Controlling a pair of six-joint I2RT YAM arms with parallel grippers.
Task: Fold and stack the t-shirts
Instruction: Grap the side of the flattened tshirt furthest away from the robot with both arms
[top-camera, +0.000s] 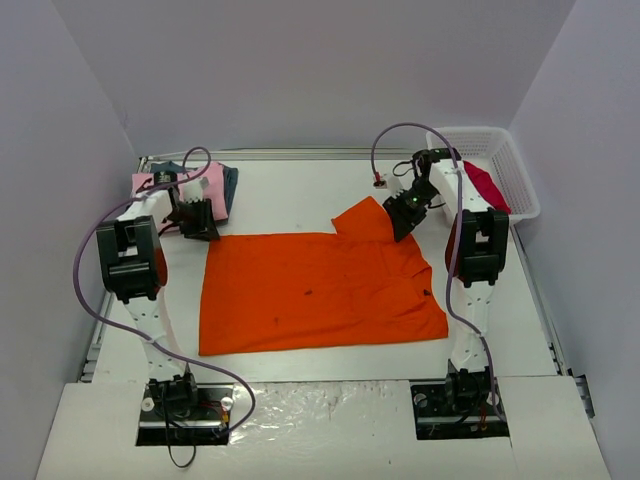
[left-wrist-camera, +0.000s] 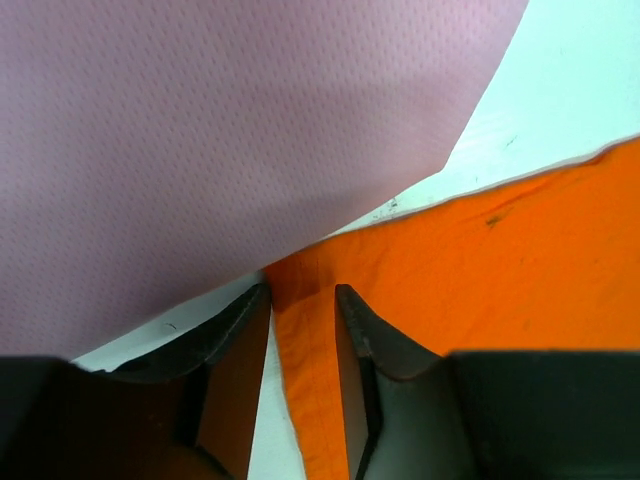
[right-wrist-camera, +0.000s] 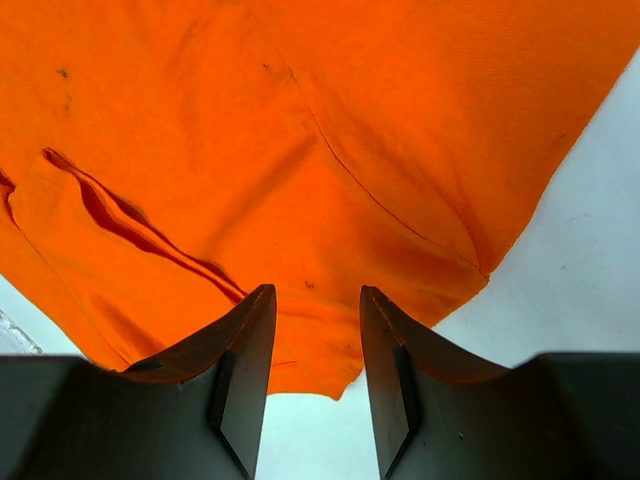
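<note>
A bright orange t-shirt (top-camera: 320, 290) lies spread flat on the white table, one sleeve sticking out at its back right. A folded light pink t-shirt (top-camera: 213, 186) lies on a dark blue-grey t-shirt (top-camera: 232, 184) at the back left. A crimson red t-shirt (top-camera: 487, 185) lies in the basket. My left gripper (top-camera: 200, 222) is open, and its jaws straddle the orange shirt's back left corner (left-wrist-camera: 310, 330), right beside the pink shirt (left-wrist-camera: 220, 130). My right gripper (top-camera: 405, 215) is open, low over the edge of the orange sleeve (right-wrist-camera: 300, 150).
A white lattice basket (top-camera: 520, 190) stands at the back right against the wall. Grey walls close in the table on three sides. Purple cables loop above both arms. Bare table (top-camera: 300, 195) shows behind the orange shirt.
</note>
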